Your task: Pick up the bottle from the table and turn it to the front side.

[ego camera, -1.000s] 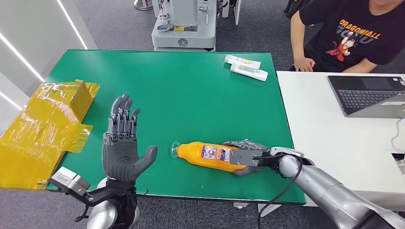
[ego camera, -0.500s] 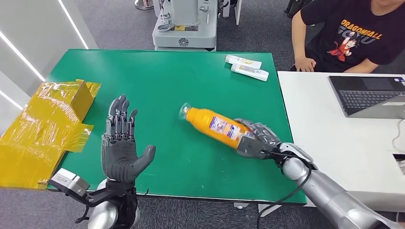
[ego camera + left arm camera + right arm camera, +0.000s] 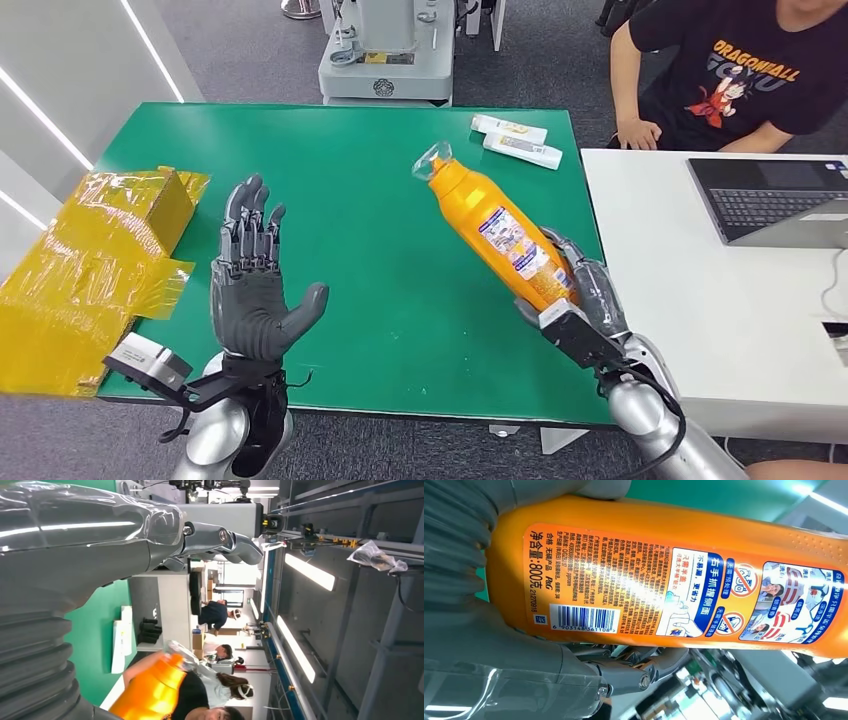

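1. Green table (image 3: 380, 190): two white tubes (image 3: 515, 140) lie at its far right.
2. Orange bottle (image 3: 497, 232): raised above the table's right side, tilted, cap far-left, back label showing.
3. Right hand (image 3: 583, 300): clamped on the bottle's base.
4. Left hand (image 3: 252, 290): near left, fingers apart, holding nothing.

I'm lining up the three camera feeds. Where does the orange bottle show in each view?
Head view: orange bottle right of centre, tilted, cap up, base gripped by the right hand.
Left wrist view: its orange body at the lower edge.
Right wrist view: its back label spans the picture.
Shared landmark: the green table, seen in all three.
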You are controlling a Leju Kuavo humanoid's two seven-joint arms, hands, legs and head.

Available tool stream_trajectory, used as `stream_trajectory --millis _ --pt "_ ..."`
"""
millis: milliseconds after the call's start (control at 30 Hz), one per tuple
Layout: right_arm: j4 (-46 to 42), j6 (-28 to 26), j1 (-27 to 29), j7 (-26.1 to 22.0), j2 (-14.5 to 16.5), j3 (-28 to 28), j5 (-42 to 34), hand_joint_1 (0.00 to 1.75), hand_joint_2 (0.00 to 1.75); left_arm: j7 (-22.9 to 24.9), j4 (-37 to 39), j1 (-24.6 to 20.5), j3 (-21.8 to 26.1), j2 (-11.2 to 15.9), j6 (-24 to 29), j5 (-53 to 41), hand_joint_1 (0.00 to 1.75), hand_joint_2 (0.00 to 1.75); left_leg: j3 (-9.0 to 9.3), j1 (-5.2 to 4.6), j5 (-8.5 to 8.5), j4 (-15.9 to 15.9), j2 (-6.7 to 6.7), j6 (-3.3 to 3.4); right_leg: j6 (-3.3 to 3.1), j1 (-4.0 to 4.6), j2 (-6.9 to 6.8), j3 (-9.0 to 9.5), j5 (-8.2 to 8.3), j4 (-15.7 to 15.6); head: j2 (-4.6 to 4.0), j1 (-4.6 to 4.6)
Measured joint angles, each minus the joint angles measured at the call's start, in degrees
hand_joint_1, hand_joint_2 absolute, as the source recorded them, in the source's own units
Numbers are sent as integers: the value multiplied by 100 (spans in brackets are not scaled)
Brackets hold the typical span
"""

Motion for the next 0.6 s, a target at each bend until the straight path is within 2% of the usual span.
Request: stream_trajectory --millis 300,600 --pt "-416 -734 47 -364 192 -182 88 175 175 327 392 -426 1 17 7 0 0 175 0 0 1 1 -2 0 0 0 0 -1 0 1 0 0" --pt "-555 -915 -58 -693 393 -143 170 175 175 715 1011 -917 2 36 -965 505 0 175 -1 0 1 1 -1 0 0 0 1 0 1 3 0 0"
